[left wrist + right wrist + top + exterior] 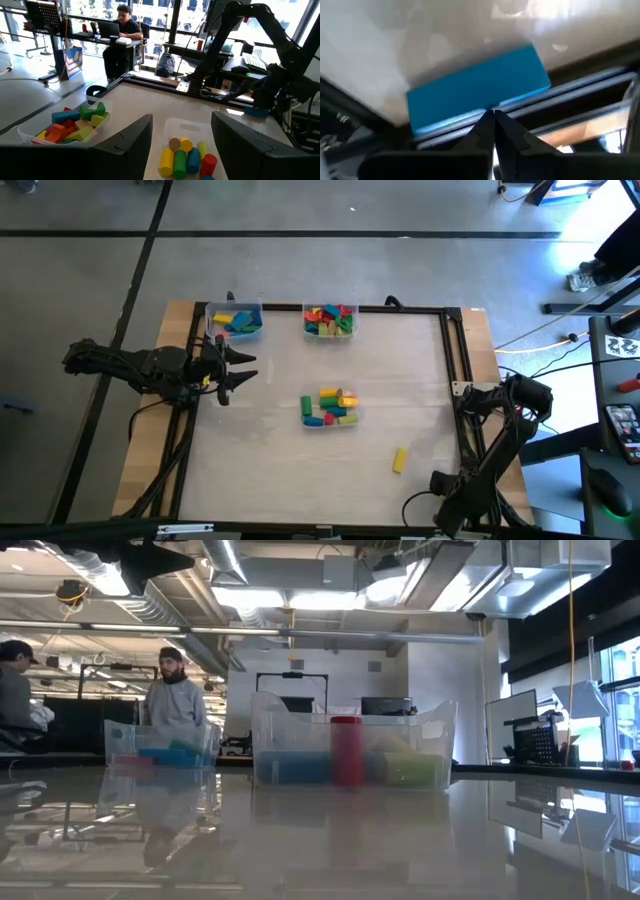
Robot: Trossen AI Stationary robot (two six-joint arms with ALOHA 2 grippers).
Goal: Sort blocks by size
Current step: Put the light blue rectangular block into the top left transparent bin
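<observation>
Pale desk (pixel 260 470) inside a black frame, workshop floor around it. Left arm reaches in level from the desk's left edge, forearm low; left pincer (pixel 238 370) stands half open, holding nothing. Just behind it, at the far left corner, a clear tub (pixel 236 320) of blue, yellow and orange blocks (pixel 240 321). Ahead of its fingers (pixel 125 145), mid-desk, a second tub (pixel 330 408) with cylinder blocks (pixel 186 157). Farther along the back edge, a third tub (pixel 330 320) of mixed blocks. Lone yellow block (pixel 399 459) lies well beyond, toward the right arm. Right arm folded at the desk's right edge; right pincer (pixel 493 117) shut, empty, pointing at a blue slab (pixel 477 87). Beyond the desk, a seated person (pixel 120 35).
</observation>
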